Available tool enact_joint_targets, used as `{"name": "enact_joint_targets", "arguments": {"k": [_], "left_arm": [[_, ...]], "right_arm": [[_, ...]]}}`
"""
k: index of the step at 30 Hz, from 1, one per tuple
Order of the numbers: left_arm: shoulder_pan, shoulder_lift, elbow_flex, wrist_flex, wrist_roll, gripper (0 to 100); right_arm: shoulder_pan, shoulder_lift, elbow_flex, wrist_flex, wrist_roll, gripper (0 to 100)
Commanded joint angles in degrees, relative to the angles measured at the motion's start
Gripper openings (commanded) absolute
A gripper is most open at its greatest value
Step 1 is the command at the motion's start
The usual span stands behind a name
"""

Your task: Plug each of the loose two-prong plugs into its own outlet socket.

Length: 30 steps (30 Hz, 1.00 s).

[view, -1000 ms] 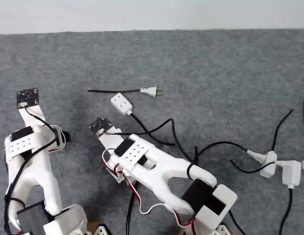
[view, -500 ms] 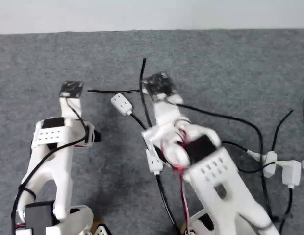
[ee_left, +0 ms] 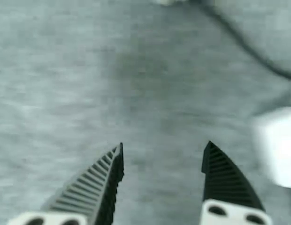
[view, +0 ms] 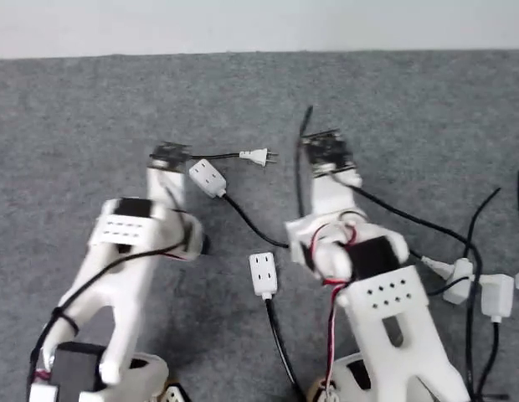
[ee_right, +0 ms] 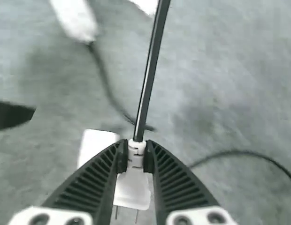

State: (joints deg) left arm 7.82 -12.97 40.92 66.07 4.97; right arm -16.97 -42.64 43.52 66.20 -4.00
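Note:
My right gripper [ee_right: 135, 144] is shut on a white two-prong plug [ee_right: 132, 187], whose black cable [ee_right: 152, 61] runs away from the fingers. Below it lies a white outlet socket [ee_right: 95, 146]. In the high view that socket [view: 263, 274] lies mid-table, left of the right arm [view: 360, 260]. My left gripper [ee_left: 164, 146] hangs open over bare carpet, with a blurred white socket [ee_left: 277, 145] to one side. The high view puts the left arm's tip [view: 167, 156] beside a second socket [view: 208, 177] and a loose white plug [view: 259, 156].
Grey carpet [view: 410, 100] covers the table. At the right edge, two white plug-and-socket pairs [view: 460, 276] [view: 496, 295] lie joined, with black cables looping around them. A black cable [view: 251, 222] runs from the upper socket toward the right arm.
The right arm swung from the left-centre up and over to the right, carrying the plug and its cable. The left arm moved right to the upper socket. The mid-table socket is now uncovered.

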Motion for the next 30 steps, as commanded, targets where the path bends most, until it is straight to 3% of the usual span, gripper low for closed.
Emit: {"name": "enact_joint_targets", "arguments": {"k": [1, 12, 16, 21, 27, 30], "left_arm": [[12.9, -0.7, -5.6, 3.8, 12.9, 26], [28.3, 1.0, -5.8, -1.5, 29.9, 26], [28.2, 8.7, -4.0, -6.3, 29.9, 26], [25.2, 18.4, -8.4, -6.2, 29.9, 26], [24.8, 18.8, -9.3, -5.0, 29.9, 25], [24.8, 19.2, -9.5, -5.0, 29.8, 19]], "right_arm": [[4.4, 1.6, 1.2, -2.1, 0.4, 0.8], [5.3, 4.0, 4.6, -5.4, 0.7, 0.8], [5.3, 4.4, 4.5, -5.5, 0.7, 0.8], [5.3, 4.6, 4.5, -5.8, 0.7, 0.8], [5.3, 4.6, 4.5, -5.8, 0.7, 0.8], [5.3, 4.6, 4.5, -5.8, 0.7, 0.8]]}}
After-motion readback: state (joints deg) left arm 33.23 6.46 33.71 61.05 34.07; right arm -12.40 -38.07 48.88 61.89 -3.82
